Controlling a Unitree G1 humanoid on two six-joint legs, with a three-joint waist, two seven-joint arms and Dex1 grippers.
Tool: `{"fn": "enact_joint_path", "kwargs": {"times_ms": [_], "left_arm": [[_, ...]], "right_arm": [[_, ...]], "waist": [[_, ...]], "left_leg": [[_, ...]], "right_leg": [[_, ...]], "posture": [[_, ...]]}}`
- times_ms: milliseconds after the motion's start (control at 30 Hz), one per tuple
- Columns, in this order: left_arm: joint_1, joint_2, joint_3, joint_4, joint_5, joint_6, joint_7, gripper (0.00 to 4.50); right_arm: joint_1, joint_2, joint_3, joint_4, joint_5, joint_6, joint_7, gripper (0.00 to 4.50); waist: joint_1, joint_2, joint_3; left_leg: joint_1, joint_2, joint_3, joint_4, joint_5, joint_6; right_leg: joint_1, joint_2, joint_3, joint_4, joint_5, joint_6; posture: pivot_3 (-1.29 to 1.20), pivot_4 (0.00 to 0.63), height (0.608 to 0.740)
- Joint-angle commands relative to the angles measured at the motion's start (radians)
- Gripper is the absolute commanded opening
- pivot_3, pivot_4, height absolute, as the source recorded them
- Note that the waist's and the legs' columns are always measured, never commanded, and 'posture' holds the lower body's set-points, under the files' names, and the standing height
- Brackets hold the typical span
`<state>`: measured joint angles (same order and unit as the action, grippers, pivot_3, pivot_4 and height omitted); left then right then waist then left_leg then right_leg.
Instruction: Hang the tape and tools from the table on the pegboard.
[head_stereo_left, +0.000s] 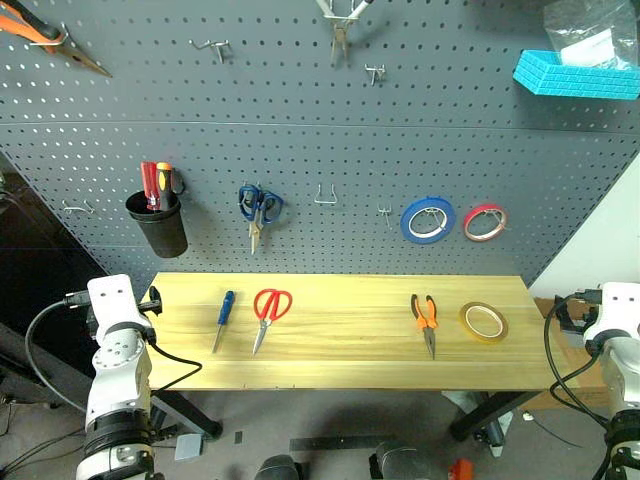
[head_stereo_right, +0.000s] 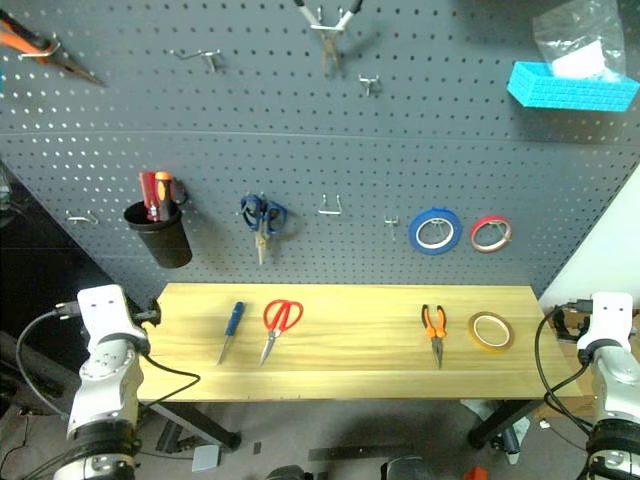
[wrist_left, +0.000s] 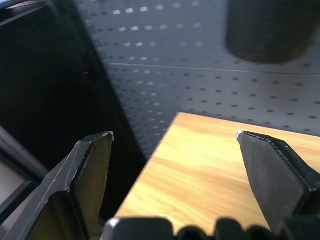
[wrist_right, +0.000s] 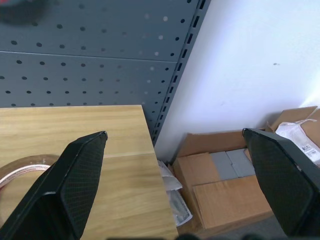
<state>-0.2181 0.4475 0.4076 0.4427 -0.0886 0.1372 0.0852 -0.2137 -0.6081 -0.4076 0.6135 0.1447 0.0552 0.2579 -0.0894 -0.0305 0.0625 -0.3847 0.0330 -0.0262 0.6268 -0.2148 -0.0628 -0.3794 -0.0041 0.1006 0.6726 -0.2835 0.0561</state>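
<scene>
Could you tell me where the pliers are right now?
The pliers lie flat on the table, toward its right end, between the red scissors and the tan tape.

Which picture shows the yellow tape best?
The left eye view: the whole tape lies flat on the table, right of the pliers. The right eye view matches it. The right wrist view catches one edge.

I can read no text, brand, number or sign anywhere from my feed. The clear plastic bag (head_stereo_left: 585, 32) in the turquoise basket (head_stereo_left: 575, 78) on the dark grey perforated pegboard (head_stereo_left: 300, 150) holds something white that may be a printed label, but it is too small for me to read.
</scene>
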Motion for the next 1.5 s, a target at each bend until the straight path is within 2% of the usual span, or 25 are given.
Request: {"fn": "enact_joint_path", "kwargs": {"times_ms": [33,200,300,433,567,833,933,1100,1267,1500], "left_arm": [[-0.001,0.036,0.014,-0.015,0.025,-0.035,0.024,4.26],[0.003,0.036,0.011,-0.013,0.026,-0.053,0.024,4.26],[0.015,0.037,-0.005,-0.021,0.042,0.009,0.031,4.26],[0.026,0.015,0.023,-0.057,-0.023,0.102,-0.005,4.26],[0.025,-0.005,0.052,-0.081,-0.053,0.147,0.027,4.26],[0.003,-0.049,0.095,-0.111,-0.14,0.144,0.007,4.26],[0.015,-0.034,0.057,-0.148,-0.107,0.121,-0.004,4.26],[0.048,0.016,-0.082,-0.286,-0.031,0.066,-0.138,4.26],[0.062,-0.007,-0.167,-0.446,-0.183,0.113,-0.398,4.26],[0.015,0.051,-0.379,-0.537,-0.179,0.198,-0.651,4.26]], "right_arm": [[-0.026,-0.012,-0.006,-0.009,0.01,-0.022,0.002,4.5],[-0.027,-0.005,0.009,-0.017,0.006,-0.025,0.012,4.5],[-0.021,-0.003,0.023,-0.032,0.002,-0.029,0.023,4.5],[-0.009,-0.001,0.045,-0.066,-0.004,-0.03,0.039,4.5],[0.003,0.004,0.059,-0.103,-0.005,-0.025,0.053,4.5],[0.044,0.017,0.092,-0.201,-0.005,0.004,0.082,4.5],[0.064,0.025,0.096,-0.257,0.004,0.038,0.09,4.5],[0.095,0.051,0.1,-0.406,0.052,0.174,0.118,4.5],[0.138,0.063,0.129,-0.575,0.061,0.29,0.127,4.5],[0.152,0.045,0.206,-0.694,0.053,0.489,0.165,4.5]], "waist": [[0.0,0.0,0.0],[0.0,0.0,0.0],[0.0,0.0,0.0],[-0.001,0.0,0.0],[0.0,0.0,0.0],[0.001,-0.001,0.001],[0.001,-0.002,0.005],[0.002,-0.004,0.031],[0.001,0.0,0.063],[-0.009,0.0,0.117]], "left_leg": [[0.0,0.0,0.0,0.0,0.0,0.0],[0.0,0.0,0.0,0.0,0.0,0.0],[0.0,0.0,0.0,0.0,0.0,0.0],[0.0,0.0,0.0,0.0,0.0,0.0],[0.0,0.0,0.0,0.0,0.0,0.0],[0.0,0.0,0.0,0.0,0.0,0.0],[0.0,0.0,0.0,0.0,0.0,0.0],[0.001,0.0,0.0,0.0,0.0,0.0],[-0.001,0.0,0.001,0.0,-0.001,0.0],[-0.01,0.0,0.0,0.0,-0.001,0.0]], "right_leg": [[0.0,0.0,0.0,0.0,0.0,0.0],[0.0,0.0,0.0,0.0,0.0,0.0],[0.0,0.0,0.0,0.0,0.0,0.0],[0.0,0.0,0.0,0.0,0.0,0.0],[0.0,0.0,0.0,0.0,0.0,0.0],[0.0,0.0,0.0,0.0,0.0,0.0],[0.0,0.0,0.0,0.0,0.0,0.0],[0.001,0.0,0.0,0.0,-0.003,-0.006],[-0.001,-0.001,0.001,0.0,-0.004,-0.006],[-0.009,-0.001,0.001,0.001,-0.001,-0.001]], "posture": [[-0.04,0.014,0.74],[-0.04,0.014,0.74],[-0.04,0.017,0.74],[-0.04,0.022,0.74],[-0.05,0.028,0.74],[-0.05,0.051,0.74],[-0.05,0.069,0.74],[-0.07,0.112,0.74],[-0.12,0.167,0.74],[-0.16,0.221,0.74]]}}
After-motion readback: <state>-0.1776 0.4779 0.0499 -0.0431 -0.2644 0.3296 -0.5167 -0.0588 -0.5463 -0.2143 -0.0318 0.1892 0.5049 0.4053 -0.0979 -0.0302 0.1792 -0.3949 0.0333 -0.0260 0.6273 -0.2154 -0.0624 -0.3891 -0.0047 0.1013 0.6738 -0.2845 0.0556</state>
